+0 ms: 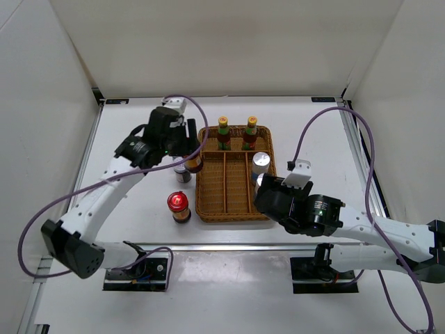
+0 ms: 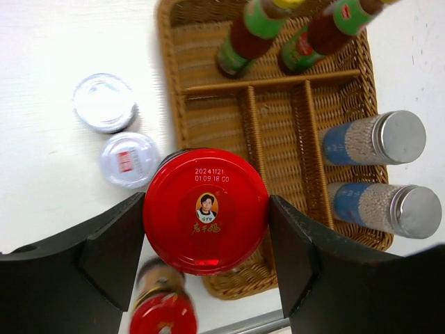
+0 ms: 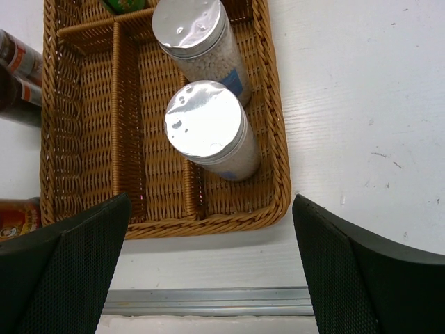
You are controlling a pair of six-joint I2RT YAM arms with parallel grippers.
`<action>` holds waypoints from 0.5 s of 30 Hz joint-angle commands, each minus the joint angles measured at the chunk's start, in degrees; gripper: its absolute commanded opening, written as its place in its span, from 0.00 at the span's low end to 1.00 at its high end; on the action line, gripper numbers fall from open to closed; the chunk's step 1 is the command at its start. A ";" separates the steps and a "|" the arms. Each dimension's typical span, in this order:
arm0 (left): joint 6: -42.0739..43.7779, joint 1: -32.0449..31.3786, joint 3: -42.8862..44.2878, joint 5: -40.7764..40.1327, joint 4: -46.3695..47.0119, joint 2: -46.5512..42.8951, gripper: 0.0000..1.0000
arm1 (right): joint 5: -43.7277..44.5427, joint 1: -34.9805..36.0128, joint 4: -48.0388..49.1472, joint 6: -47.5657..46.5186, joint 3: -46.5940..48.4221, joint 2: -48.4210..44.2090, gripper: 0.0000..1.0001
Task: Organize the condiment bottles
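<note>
My left gripper (image 1: 189, 147) is shut on a red-lidded jar (image 2: 206, 211) and holds it over the left rim of the wicker tray (image 1: 208, 209); its fingers (image 2: 111, 250) press the lid from both sides. A second red-lidded jar (image 1: 179, 207) stands on the table left of the tray. Two grey-lidded jars (image 2: 105, 102) (image 2: 129, 160) stand beside the tray's left side. Two yellow-capped bottles (image 1: 223, 133) (image 1: 250, 132) stand in the back compartment. Two silver-capped bottles (image 3: 205, 125) (image 3: 191, 28) stand in the right compartment. My right gripper (image 3: 208, 278) is open and empty, above the tray's near right corner.
The tray (image 3: 271, 202) has long lengthwise compartments; the left and middle ones (image 3: 90, 139) hold nothing. A metal rail (image 3: 208, 300) runs along the near table edge. White walls enclose the table on three sides.
</note>
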 commanded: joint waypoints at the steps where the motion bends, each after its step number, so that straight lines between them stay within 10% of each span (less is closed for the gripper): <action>1: -2.48 -3.31 4.27 -0.30 9.22 3.47 0.11 | 3.17 0.38 -1.76 3.93 0.11 -1.31 1.00; 15: -2.39 -13.59 10.77 -3.54 20.84 20.61 0.11 | 5.45 0.38 -4.93 11.15 -3.84 -6.59 1.00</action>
